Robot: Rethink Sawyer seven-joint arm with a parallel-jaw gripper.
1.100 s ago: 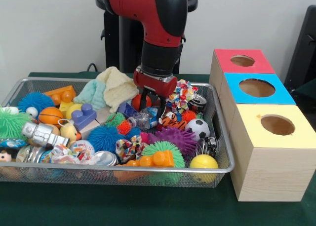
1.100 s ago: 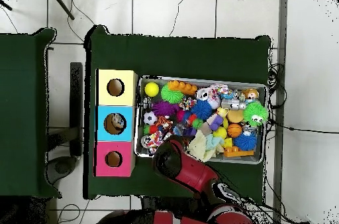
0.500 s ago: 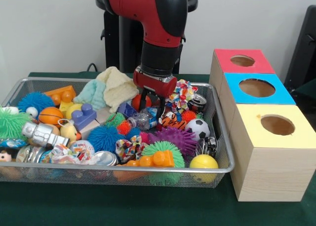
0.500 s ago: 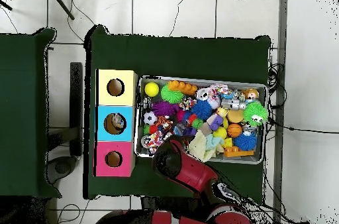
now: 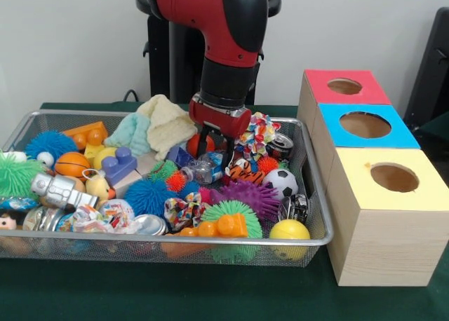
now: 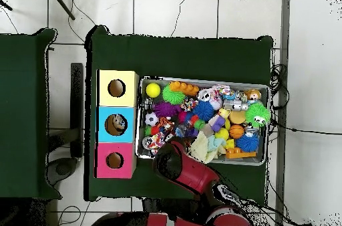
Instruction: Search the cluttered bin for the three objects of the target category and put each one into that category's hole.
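My red and black arm [image 5: 228, 48] covers the back middle of the silver wire mesh bin [image 5: 312, 195] in the front view, and from overhead it hides my gripper entirely plus the bin's near-base edge. My gripper [image 5: 217, 149] hangs low in the clutter; two dark fingers [image 5: 203, 140] show with a gap between them, spread apart, nothing clearly clamped, tips partly lost among the toys. Target category isn't shown anywhere, so I can't tell which toys are the three wanted. Directly under and just in front of the gripper lies a small clear plastic bottle with blue label [image 5: 205, 169], touching or nearly so, hard to make out. Just beside the gripper, on the boxes' side in the front view: a multicoloured ribbon bow [image 5: 258, 133] and a small dark tin can [image 5: 282, 145]. Counts: three wooden boxes in a row beside the bin, one hole each, with red top [image 5: 344, 87], blue top [image 5: 365, 125], yellow top [image 5: 393, 177]; overhead shows something inside the blue box's hole [image 6: 117, 124], unclear what. Balls: one black-and-white soccer ball [image 5: 282, 181], one yellow ball [image 5: 289, 230], one orange basketball [image 5: 71, 164]. Two pale cloths [image 5: 158, 125] piled at the back. Spiky rubber balls, several colours, at least six, some half buried.
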